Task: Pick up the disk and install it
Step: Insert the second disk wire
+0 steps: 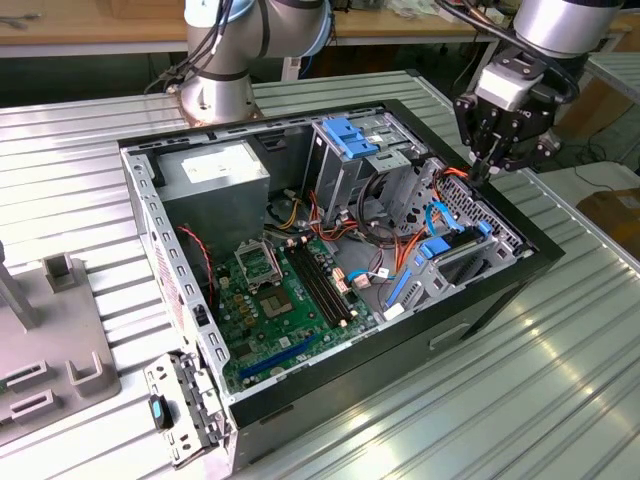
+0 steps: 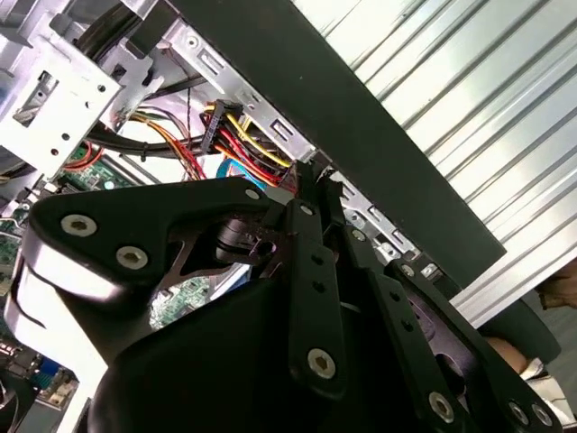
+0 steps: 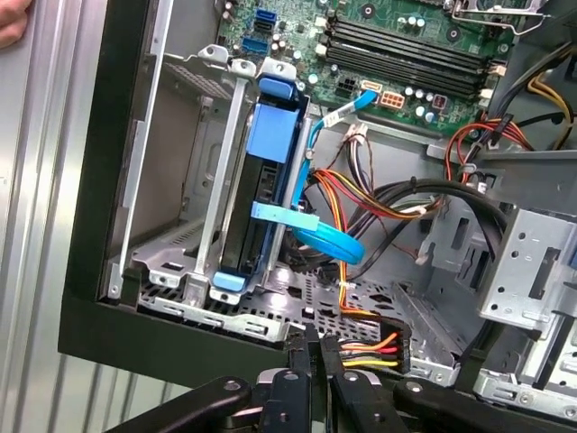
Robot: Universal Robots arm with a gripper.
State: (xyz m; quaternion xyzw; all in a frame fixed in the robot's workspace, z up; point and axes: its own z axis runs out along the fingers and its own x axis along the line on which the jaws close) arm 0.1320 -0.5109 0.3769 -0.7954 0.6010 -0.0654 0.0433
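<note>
Bright, even light fell from overhead; the ribbed bench (image 1: 560, 380) beside the computer case (image 1: 470, 310) threw white glare. The case's interior was well lit. In the second wrist view my tool (image 2: 311, 180) loomed dark and soft-focused.

An open computer case (image 1: 500, 290) lies on a slatted table (image 1: 560, 400); the disk (image 3: 261, 180) stands in its drive cage (image 3: 180, 271), the gripper (image 1: 480, 172) above the case's edge nearby.

Exterior view high, oblique over open computer case (image 1: 330, 260); both wrist views close, sharing its drive-bay corner.
</note>
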